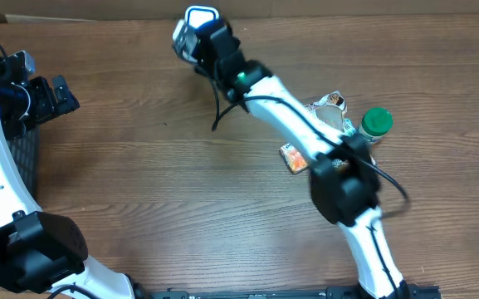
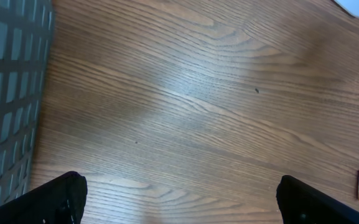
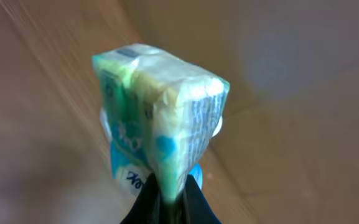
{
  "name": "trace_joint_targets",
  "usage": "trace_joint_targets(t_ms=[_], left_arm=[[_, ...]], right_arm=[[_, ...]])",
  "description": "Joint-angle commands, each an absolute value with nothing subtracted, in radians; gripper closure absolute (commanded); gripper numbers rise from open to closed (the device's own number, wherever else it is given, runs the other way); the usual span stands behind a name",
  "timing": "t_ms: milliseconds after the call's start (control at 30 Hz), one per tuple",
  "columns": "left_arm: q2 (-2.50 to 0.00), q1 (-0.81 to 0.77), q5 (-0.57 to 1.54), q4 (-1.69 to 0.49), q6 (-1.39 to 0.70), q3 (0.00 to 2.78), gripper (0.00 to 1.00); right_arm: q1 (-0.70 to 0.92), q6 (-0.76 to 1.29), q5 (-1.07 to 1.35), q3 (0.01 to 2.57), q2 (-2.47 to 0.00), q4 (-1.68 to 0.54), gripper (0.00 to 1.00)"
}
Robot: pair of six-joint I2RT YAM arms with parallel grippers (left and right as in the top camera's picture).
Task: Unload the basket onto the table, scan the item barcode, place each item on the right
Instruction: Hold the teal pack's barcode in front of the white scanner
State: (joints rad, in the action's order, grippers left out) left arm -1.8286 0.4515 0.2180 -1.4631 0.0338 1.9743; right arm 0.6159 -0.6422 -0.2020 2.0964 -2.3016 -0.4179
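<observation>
Overhead, the right gripper (image 1: 194, 37) is hovering near the far edge of the table (image 1: 139, 174), its jaws pinching one end of a green-and-blue wrapped packet (image 1: 201, 17) that is hidden from this view. The left gripper (image 1: 60, 95) is hanging wide apart, holding nothing, beside a grey mesh basket (image 2: 8, 93).

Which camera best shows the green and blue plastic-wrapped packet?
Right wrist: the green and blue plastic-wrapped packet fills the frame, pinched in the right gripper. Overhead, the gripper hides it; left wrist misses it.
</observation>
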Motion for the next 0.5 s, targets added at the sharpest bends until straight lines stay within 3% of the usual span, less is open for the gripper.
trace_joint_targets(t_ms=[0,200,367,467], left_arm=[[-1.826,0.445,0.229,-1.462,0.052,1.977,0.0],[-1.826,0.445,0.229,-1.462,0.053,1.977,0.0],[-1.826,0.445,0.229,-1.462,0.053,1.977,0.0],[-1.826,0.445,0.229,-1.462,0.052,1.977,0.0]], right_arm=[[0.598,-0.223,-0.007,2.113,-2.071,-0.546,0.96],[0.546,0.066,0.055,2.113,-1.948,-0.97,0.96],[0.485,0.102,0.054,2.078,-1.948,-1.338,0.96],[0.43,0.102,0.055,1.979,-1.948,-1.44,0.96]])
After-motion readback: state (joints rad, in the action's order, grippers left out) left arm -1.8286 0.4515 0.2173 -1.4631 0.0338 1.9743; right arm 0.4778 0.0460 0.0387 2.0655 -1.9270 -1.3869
